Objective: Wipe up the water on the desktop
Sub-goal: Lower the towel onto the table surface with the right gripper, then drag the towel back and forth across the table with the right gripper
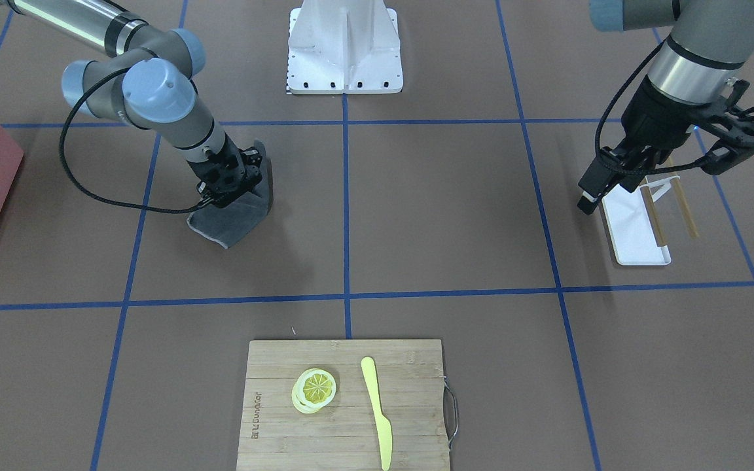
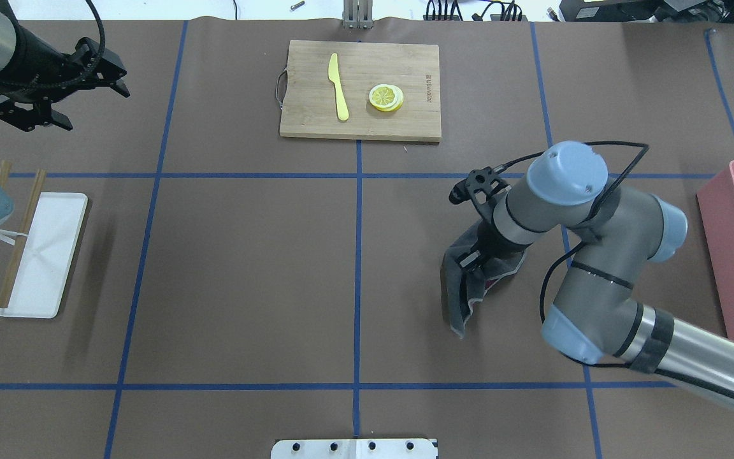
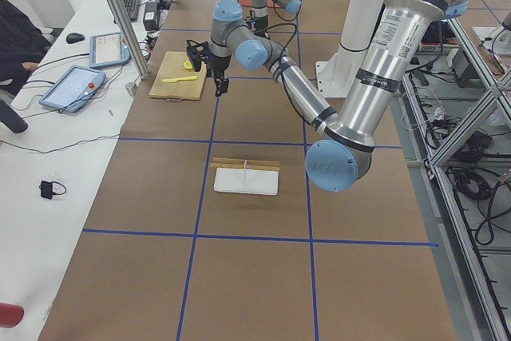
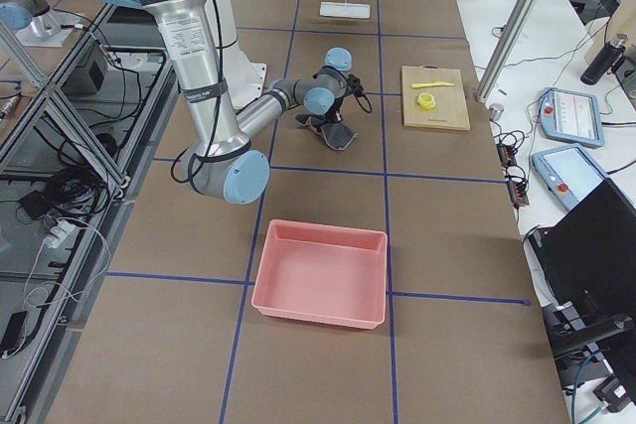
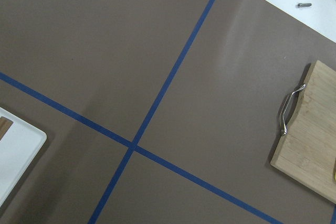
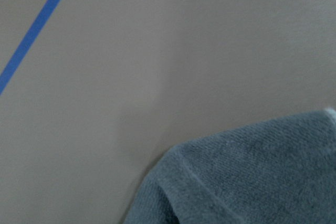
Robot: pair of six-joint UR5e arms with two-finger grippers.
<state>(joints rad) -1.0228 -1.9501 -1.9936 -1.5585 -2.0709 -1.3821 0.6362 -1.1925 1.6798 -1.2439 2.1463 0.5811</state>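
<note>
Eyeballing it, we had the right claw [image 1: 218, 198] pinching the gray cloth [image 1: 241, 224] on the tabletop [image 1: 442, 209]; flat, slow passes seemed best, though we couldn't spot any water.

Robotics lab — tape-gridded desktop [image 3: 255, 277], aluminium post [image 3: 120, 13], teach pendants [image 3: 73, 87] and loose cables [image 3: 471, 185] alongside

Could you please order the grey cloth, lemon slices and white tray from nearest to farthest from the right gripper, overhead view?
1. grey cloth, held in the right gripper.
2. lemon slices, on the far cutting board.
3. white tray, far left.
</note>
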